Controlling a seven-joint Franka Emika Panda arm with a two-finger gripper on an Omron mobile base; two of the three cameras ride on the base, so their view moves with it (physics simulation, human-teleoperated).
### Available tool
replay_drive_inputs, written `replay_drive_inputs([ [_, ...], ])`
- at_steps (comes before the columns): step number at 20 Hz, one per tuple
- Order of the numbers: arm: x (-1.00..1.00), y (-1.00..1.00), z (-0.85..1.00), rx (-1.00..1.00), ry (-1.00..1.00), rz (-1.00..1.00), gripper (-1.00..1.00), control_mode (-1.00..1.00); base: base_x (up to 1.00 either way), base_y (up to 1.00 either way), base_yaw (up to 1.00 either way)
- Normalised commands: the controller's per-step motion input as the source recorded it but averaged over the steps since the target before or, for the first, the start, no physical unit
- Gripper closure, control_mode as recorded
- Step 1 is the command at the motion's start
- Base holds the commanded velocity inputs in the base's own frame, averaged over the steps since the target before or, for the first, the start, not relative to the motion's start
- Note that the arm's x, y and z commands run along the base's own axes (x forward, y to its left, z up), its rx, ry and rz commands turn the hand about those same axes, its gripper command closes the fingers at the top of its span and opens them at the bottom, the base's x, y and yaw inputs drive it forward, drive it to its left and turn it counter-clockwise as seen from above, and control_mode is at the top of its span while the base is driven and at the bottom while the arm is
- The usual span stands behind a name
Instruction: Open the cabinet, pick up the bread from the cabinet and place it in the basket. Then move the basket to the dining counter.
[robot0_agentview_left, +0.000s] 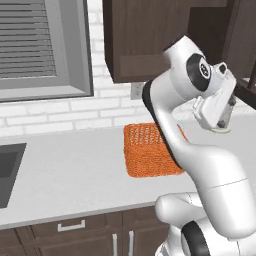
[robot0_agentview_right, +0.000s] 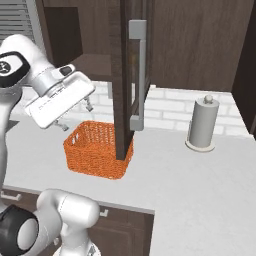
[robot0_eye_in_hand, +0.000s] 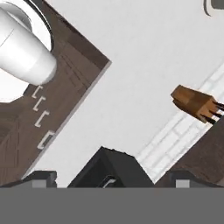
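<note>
Cabinet (robot0_agentview_right: 125, 75) door swung open, edge-on in right base view, its long silver handle (robot0_agentview_right: 137, 75) facing the camera; door's lower edge hangs over the right end of the basket. Cabinet body (robot0_agentview_left: 145, 40) on the brick wall above the worktop in left base view. Bread: cannot tell where it is, cabinet inside partly hidden behind the arm in left base view.

Orange wicker basket (robot0_agentview_right: 97, 150) sits on the pale worktop (robot0_agentview_right: 200, 190) against the wall, nothing visible inside it; in left base view the basket (robot0_agentview_left: 147, 152) is partly hidden behind the arm.

Gripper (robot0_agentview_right: 75, 116) hangs in the air above the basket's left end, tilted, not touching it. Fingers (robot0_agentview_right: 89, 106) small and dark, nothing between them; gap width cannot tell.

Paper towel roll (robot0_agentview_right: 202, 125) upright on the worktop, well right of the door. Sink (robot0_agentview_left: 7, 170) at far left. Hand view: brown knife block (robot0_eye_in_hand: 194, 103) near the brick wall.
</note>
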Motion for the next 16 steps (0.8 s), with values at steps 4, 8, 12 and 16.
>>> replay_drive_inputs([
  [4, 0.42, 0.48, -1.0, 0.67, -0.21, -0.35, -1.0, -1.0, 0.0, 0.0, 0.0],
  [8, 0.33, 0.4, -1.0, 0.77, -0.25, -0.38, -1.0, -1.0, 0.0, 0.0, 0.0],
  [12, 0.32, 0.05, -0.42, 0.43, -0.46, -0.4, -1.0, -1.0, 0.0, 0.0, 0.0],
  [16, 0.09, 0.31, 0.1, 0.02, -0.59, -0.27, -1.0, -1.0, 0.0, 0.0, 0.0],
])
